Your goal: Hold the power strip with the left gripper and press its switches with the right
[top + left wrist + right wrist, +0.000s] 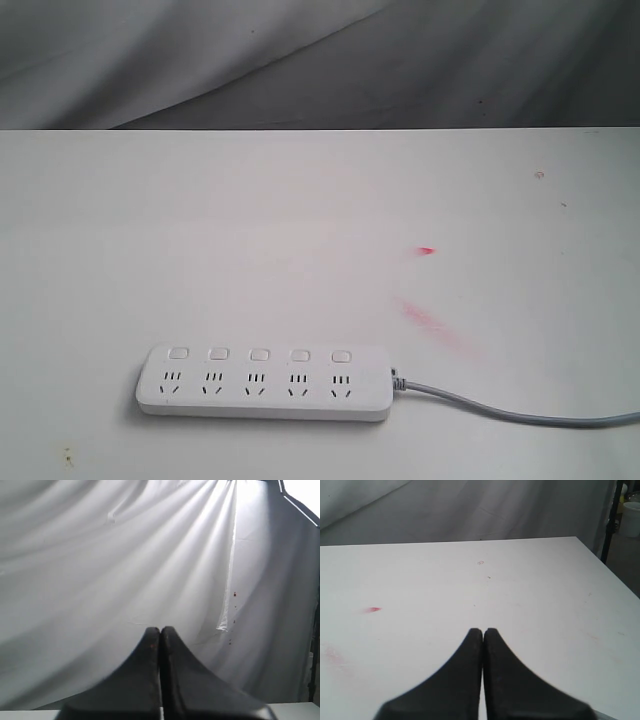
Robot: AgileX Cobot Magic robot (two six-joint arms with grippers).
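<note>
The white power strip (265, 382) lies flat near the front of the table in the exterior view, its five square switches (259, 354) in a row along its far edge. Its grey cord (500, 410) runs off to the right. Neither arm appears in the exterior view. My left gripper (160, 630) is shut with nothing between its fingers, and faces a white draped cloth. Over bare tabletop my right gripper (483, 630) is likewise shut and empty. The power strip shows in neither wrist view.
A white table (300, 220) with red smears (430, 320) and a small red mark (427, 250) right of centre. Grey cloth (320, 60) hangs behind the far edge. The right wrist view shows the table's corner (577, 538) and a dark stand (610, 520) beyond it.
</note>
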